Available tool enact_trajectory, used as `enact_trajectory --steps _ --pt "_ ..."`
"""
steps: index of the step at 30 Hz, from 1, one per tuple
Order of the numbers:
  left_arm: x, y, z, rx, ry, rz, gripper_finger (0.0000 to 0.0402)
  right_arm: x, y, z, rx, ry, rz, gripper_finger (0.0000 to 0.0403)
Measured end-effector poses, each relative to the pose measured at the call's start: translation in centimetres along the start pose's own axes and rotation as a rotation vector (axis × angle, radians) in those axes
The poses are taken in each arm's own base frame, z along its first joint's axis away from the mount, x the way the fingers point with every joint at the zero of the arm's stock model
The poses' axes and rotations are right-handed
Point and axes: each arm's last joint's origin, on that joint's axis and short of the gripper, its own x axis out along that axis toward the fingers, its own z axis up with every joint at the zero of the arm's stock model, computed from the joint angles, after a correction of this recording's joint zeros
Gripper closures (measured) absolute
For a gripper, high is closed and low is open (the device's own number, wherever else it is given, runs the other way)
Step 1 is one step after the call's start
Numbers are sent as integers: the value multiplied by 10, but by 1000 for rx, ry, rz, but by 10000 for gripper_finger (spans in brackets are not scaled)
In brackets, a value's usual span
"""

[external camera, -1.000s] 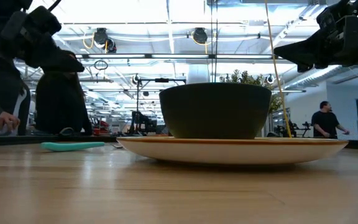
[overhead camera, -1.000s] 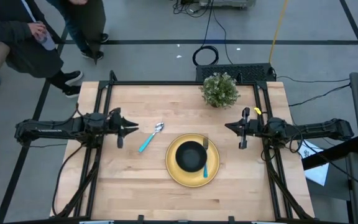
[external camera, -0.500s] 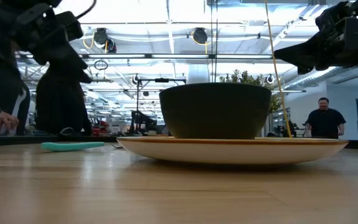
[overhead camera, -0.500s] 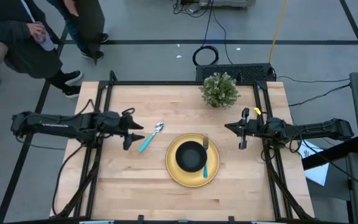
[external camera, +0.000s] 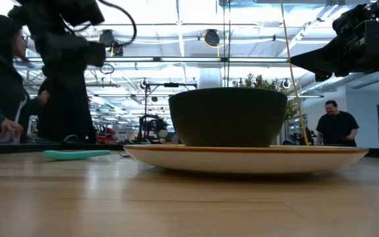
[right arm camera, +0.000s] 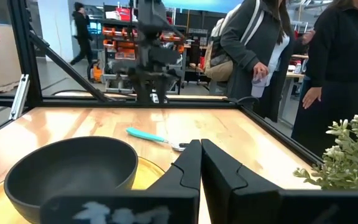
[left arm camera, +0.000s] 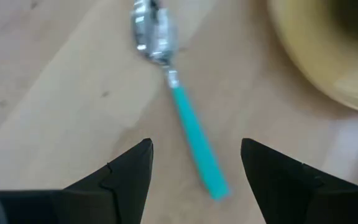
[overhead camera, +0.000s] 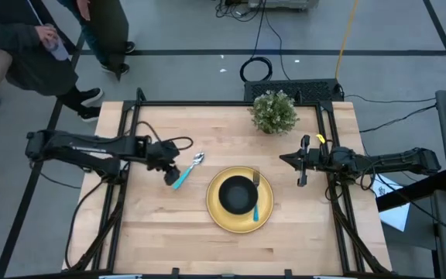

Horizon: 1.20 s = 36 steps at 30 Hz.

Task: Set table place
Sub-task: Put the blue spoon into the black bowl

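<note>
The turquoise-handled spoon (overhead camera: 186, 170) lies flat on the table (overhead camera: 161, 232), left of the yellow plate (overhead camera: 217, 215). On the plate stands the black bowl (overhead camera: 238, 194), and the fork (overhead camera: 255, 203) lies on the plate to the bowl's right. My left gripper (overhead camera: 170, 173) hangs open above the spoon's handle end, tipped steeply down. In the left wrist view its fingers (left arm camera: 129, 171) stand either side of the handle (left arm camera: 196, 146) without touching it. My right gripper (overhead camera: 301, 169) waits shut and level at the table's right, clear of the plate.
A small green potted plant (overhead camera: 274, 112) stands at the table's far edge, right of centre. People stand beyond the far left corner (overhead camera: 29, 46). Bare wood lies along the near edge and to the spoon's left.
My left gripper has moved down toward the spoon's handle, and has tipped from nearly level to pointing steeply down. The spoon, plate, bowl and fork have stayed where they were.
</note>
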Motion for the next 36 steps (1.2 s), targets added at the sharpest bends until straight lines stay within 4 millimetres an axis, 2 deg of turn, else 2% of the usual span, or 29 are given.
enact_trajectory --steps 6,12,21,30,36 --pt "29 3 -1 -69 95 155 151 0 0 0 0 0 0 403" --pt "47 2 -2 -79 164 160 151 0 0 -1 -1 8 0 403" --pt "46 -3 3 -66 153 86 151 0 0 -1 -1 14 1 403" --pt "38 -12 18 -61 93 45 151 0 0 -2 23 21 1 403" --pt "52 -12 15 -54 152 78 151 0 0 -3 22 28 1 403"
